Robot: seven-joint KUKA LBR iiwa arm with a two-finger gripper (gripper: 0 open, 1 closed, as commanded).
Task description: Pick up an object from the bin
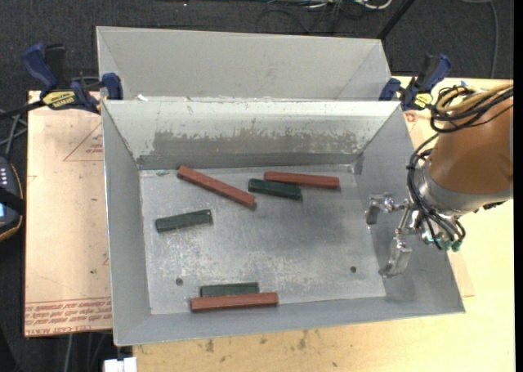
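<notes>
Nothing is gripped yet. The nearest candidate is judged to be the short red bar (301,180), laid flat on the floor by the far wall, right of centre. Its left end is touched or just met by a dark green bar (274,189).

The gripper (386,234) is seen at the right side of the bin (122,223) over bare floor, jaws spread with nothing between them. Both bars lie well apart from it, to the left and farther.

For a clean pick, the fingers should be set across the bar's narrow width at its free right end, away from the green one. The far wall close behind may crowd one finger.

Further out:
- a long red bar (216,186) is slanted, left of centre
- a green block (184,221) lies at the left
- a near green bar (230,289) and a near red bar (234,302) lie side by side

No thing is seen in the path.
</notes>
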